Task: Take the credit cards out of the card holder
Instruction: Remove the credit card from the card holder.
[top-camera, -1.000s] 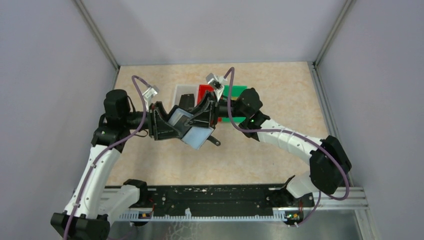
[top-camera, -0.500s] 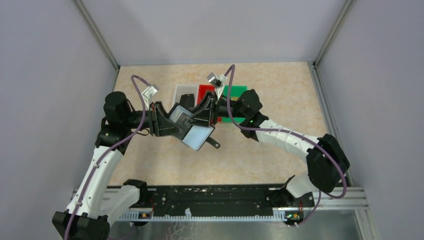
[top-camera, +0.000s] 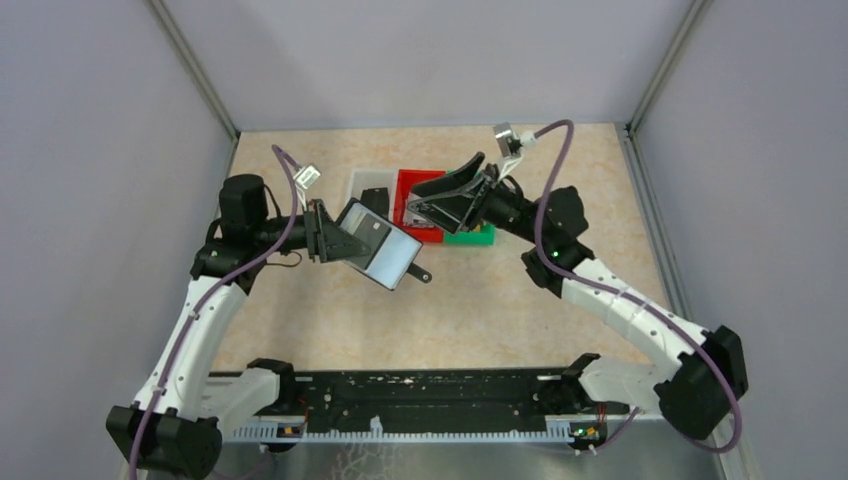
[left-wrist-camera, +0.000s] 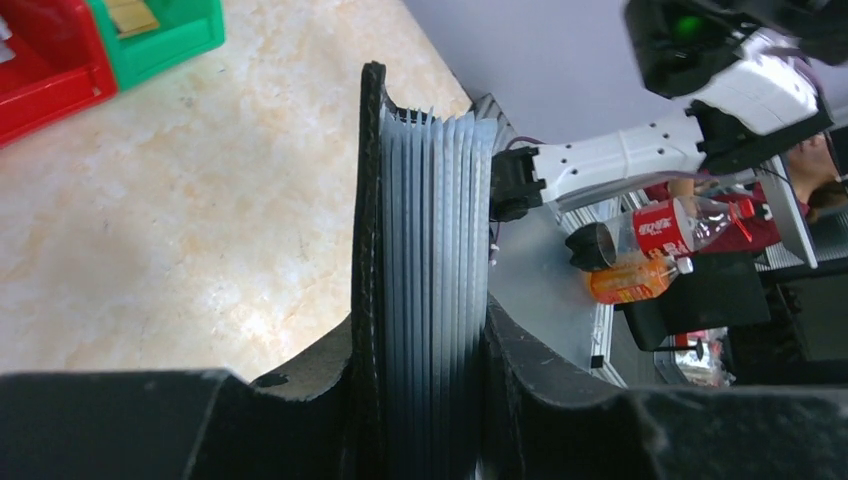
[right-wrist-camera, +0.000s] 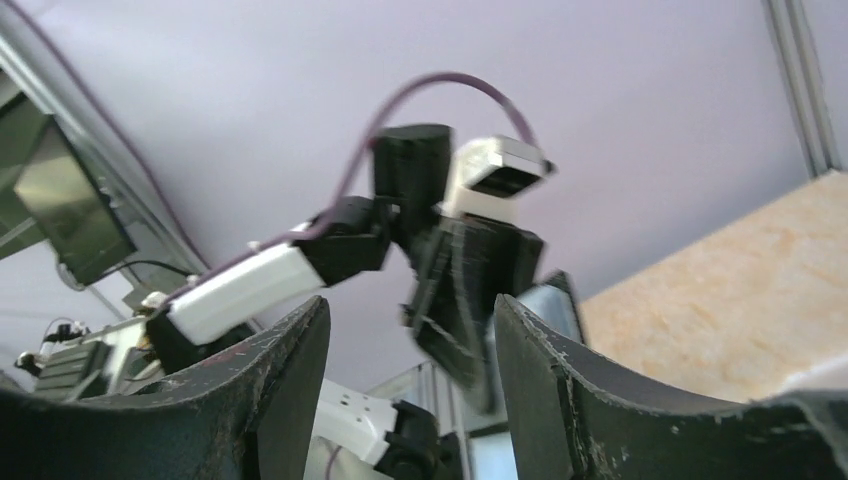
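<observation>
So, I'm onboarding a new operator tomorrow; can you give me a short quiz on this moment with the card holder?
1. True or false: a card sits between the right fingers.
2. What holds the card holder? A the left fingers; B the right fingers; C the table.
3. Fill in: the tan card lies in the ___ bin.
Key: 1 false, the right fingers are apart and empty; 2 A; 3 the green bin.
</observation>
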